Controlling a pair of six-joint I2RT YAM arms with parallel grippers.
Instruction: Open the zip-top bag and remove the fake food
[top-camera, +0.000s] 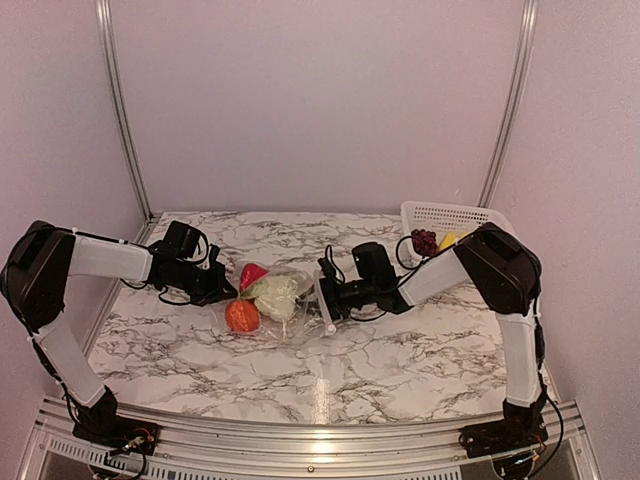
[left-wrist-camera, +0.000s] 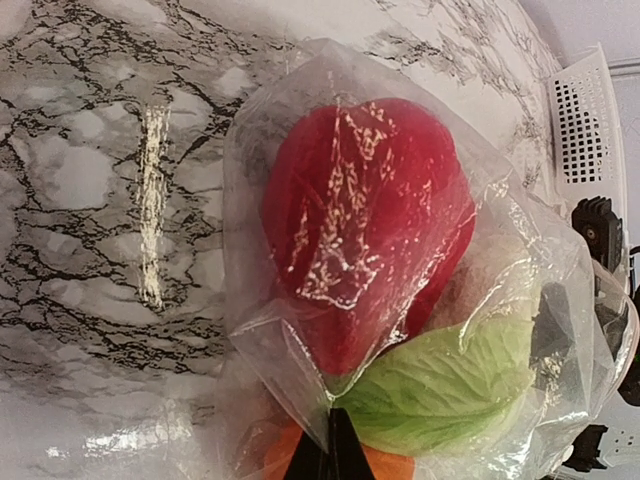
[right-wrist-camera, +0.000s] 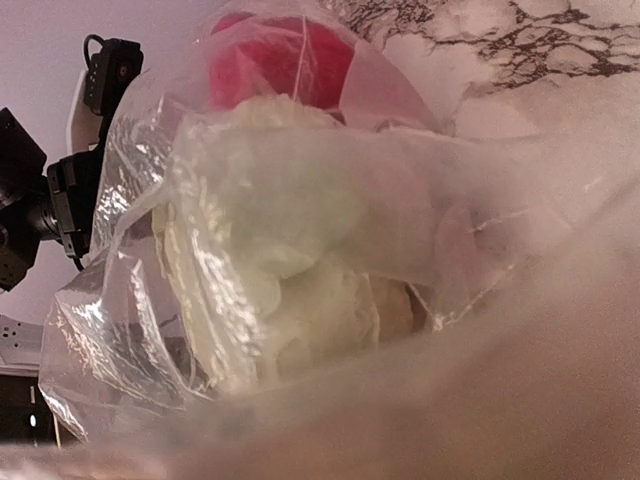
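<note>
Mid-desk (top-camera: 420, 350), the bag (top-camera: 297, 322) lies with its long axis running 9 to 3 o'clock, food (top-camera: 243, 315) inside. At its 9 o'clock end the left end effector (top-camera: 222, 290) is closed, pinching plastic. The right end effector (top-camera: 326, 300) meets the 3 o'clock end, likely the mouth; it looks open, though I cannot tell how far. Both arms reach low and inward.

Clear, crinkly plastic zip-top bag (left-wrist-camera: 250, 140), glossy with bright creases. Inside it, a smooth, shiny red piece (left-wrist-camera: 360, 220) and a matt, veined pale green leafy piece (left-wrist-camera: 450, 385). Glossy marble-patterned table (top-camera: 400, 350). White lattice plastic basket (top-camera: 450, 215).
</note>
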